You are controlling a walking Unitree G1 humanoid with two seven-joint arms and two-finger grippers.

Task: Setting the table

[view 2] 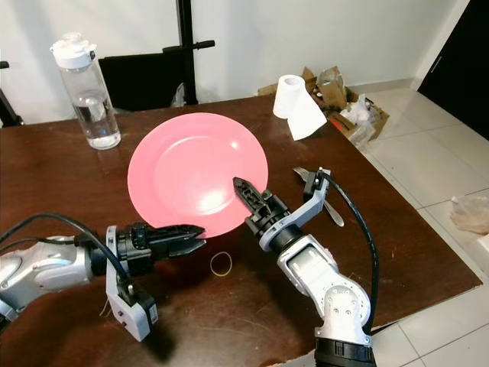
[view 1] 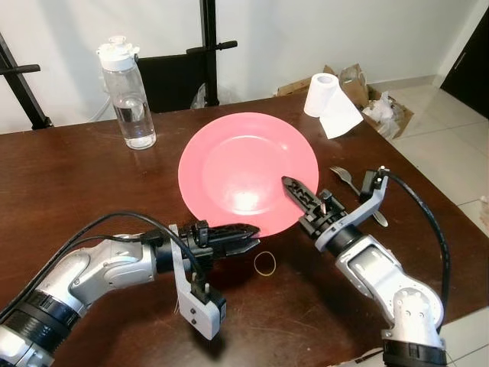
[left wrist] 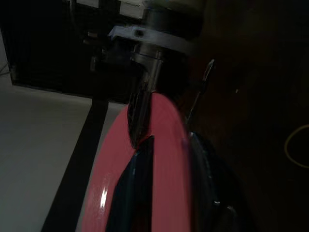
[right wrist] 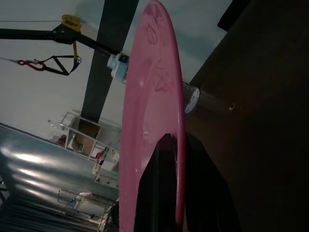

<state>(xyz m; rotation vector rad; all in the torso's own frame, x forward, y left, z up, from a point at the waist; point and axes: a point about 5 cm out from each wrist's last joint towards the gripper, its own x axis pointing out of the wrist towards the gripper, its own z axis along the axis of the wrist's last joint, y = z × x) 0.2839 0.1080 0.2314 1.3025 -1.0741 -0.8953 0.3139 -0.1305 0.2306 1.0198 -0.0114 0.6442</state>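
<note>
Both claws are gripping the pink plate above the tabletop: left claw pinching its near rim, right claw clamping its right edge. Wrist views are showing fingers straddling the rim. Fork is lying just right of the plate.

Two head views look forward and down from above the near edge of the table, a stereo pair. Both take in the plate, bottle, paper roll and fork; the right eye sits slightly further right, showing more floor at the right. Left wrist camera looks along the left gripper, very close to the near rim of the plate, facing right toward the right gripper. Right wrist camera looks along the right gripper from the plate's right rim, very close, facing left and far toward the bottle and wall.
</note>
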